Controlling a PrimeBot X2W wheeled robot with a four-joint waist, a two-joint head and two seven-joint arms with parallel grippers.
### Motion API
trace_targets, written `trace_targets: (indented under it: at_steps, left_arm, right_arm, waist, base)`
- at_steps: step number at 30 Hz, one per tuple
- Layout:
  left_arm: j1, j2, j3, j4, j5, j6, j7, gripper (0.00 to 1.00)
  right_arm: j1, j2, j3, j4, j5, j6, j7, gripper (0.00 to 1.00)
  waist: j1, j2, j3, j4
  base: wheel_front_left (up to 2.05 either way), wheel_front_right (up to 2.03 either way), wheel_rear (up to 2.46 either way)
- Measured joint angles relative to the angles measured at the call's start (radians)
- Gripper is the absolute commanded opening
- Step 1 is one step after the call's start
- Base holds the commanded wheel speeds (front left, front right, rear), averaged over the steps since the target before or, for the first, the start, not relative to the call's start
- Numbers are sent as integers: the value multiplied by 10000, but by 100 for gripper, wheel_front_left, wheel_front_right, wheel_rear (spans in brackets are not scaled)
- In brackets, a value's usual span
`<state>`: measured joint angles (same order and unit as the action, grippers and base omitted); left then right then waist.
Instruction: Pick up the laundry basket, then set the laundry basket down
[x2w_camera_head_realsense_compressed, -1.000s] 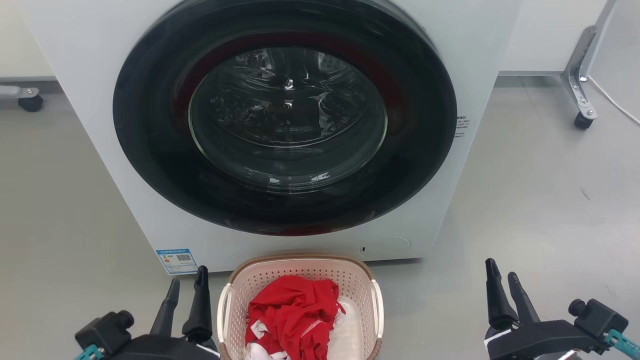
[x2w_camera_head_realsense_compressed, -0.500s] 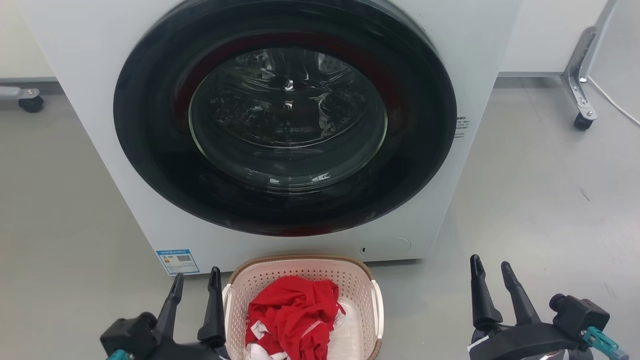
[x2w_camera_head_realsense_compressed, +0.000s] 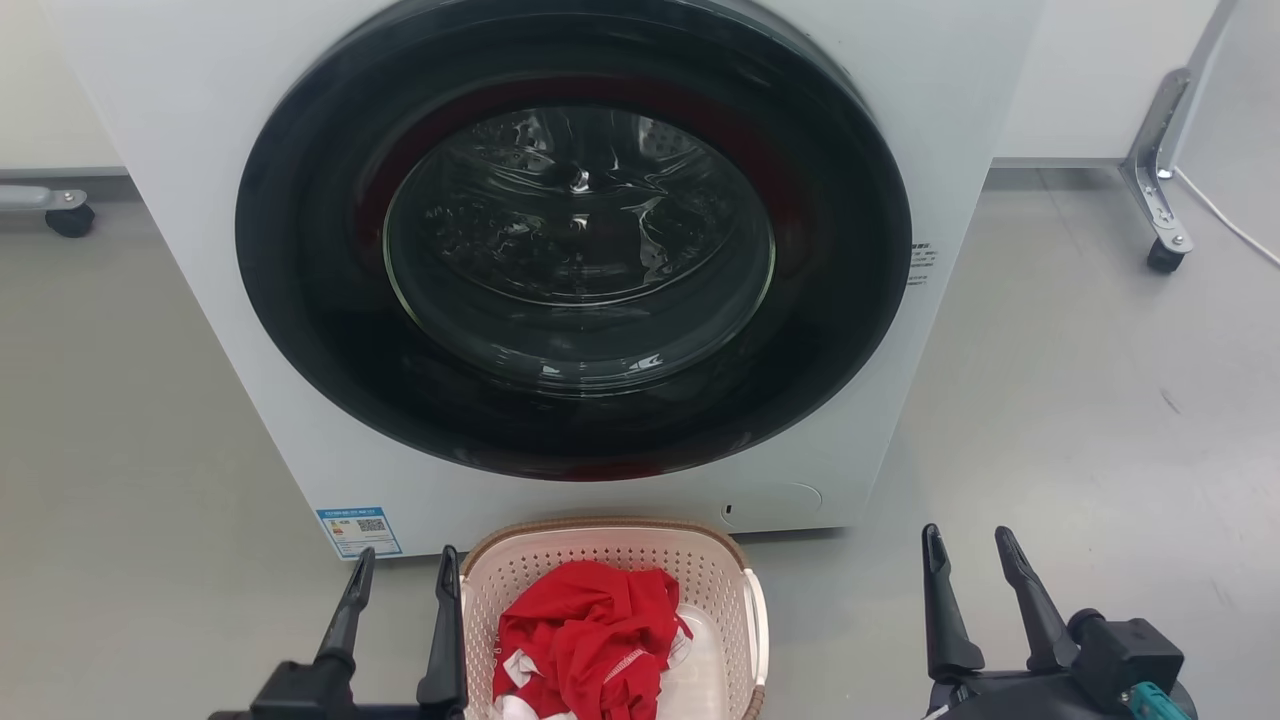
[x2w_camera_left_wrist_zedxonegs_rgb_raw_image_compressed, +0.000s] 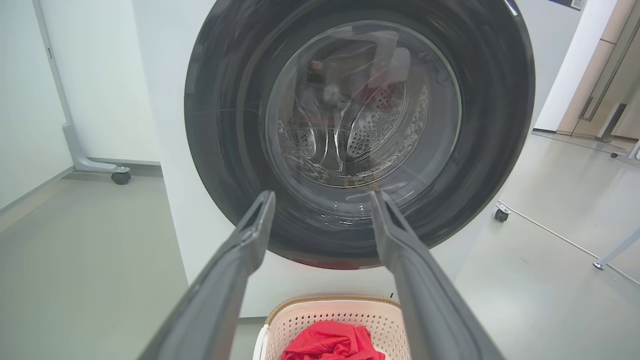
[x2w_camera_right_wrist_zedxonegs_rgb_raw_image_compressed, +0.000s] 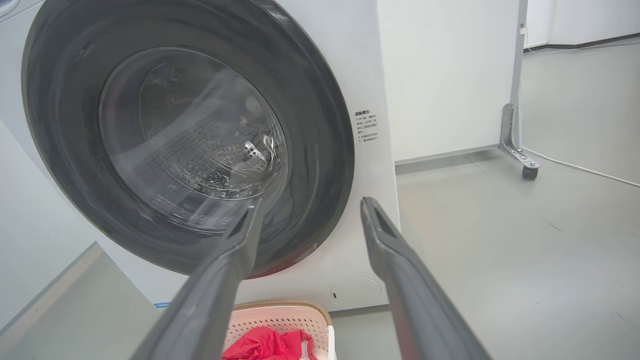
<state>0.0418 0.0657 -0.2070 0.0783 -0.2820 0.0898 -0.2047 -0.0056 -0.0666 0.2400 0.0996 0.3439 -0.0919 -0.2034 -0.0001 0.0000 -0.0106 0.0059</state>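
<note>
Where the laundry basket (x2w_camera_head_realsense_compressed: 600, 524) sits: on the grey floor (x2w_camera_head_realsense_compressed: 1080, 400), just in front of the white washing machine (x2w_camera_head_realsense_compressed: 180, 250), between the two end effectors and much closer to the left one.
Long axis: runs near to far, with the rounded far end toward the machine and the opening facing up.
Handles: the white right handle (x2w_camera_head_realsense_compressed: 760, 625) lies along the right long side; the left side is hidden behind a dark finger.
Contents: a red garment (x2w_camera_head_realsense_compressed: 585, 630) with white patches, heaped inside.
Left end effector (x2w_camera_head_realsense_compressed: 407, 555): fingers spread with nothing between them, pointing far; the inner finger overlaps the basket's left edge in the head view, and contact cannot be told.
Right end effector (x2w_camera_head_realsense_compressed: 968, 532): fingers spread and empty, over bare floor well to the right of the basket.
Cut off: the basket's near end runs past the bottom edge of the head view, and both wrist views crop it too.
Door (x2w_camera_head_realsense_compressed: 575, 240): round, dark-rimmed and shut; reflections blur the drum behind the glass.
Writing: the blue sticker (x2w_camera_head_realsense_compressed: 358, 530) at the machine's lower left carries a QR code, its print too small to read; the small text label (x2w_camera_head_realsense_compressed: 923, 262) right of the door is illegible.
</note>
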Motion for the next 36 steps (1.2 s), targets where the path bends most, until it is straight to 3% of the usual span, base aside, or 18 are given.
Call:
trace_targets:
  at_steps: [13,36]
  left_arm:
    - [337,10,-219,-364,1904,343,-451,100]
    - [504,-36,36,-376,1866,343,-453,100]
  right_arm:
    - [156,-15,483,-430,-1896,-240,-464,100]
    - [215,-12,362,-552,-2042,-238,-502,100]
  waist:
    - [0,0,-127,14]
    - [0,0,-66,36]
  base:
    - [0,0,0]
    - [0,0,0]
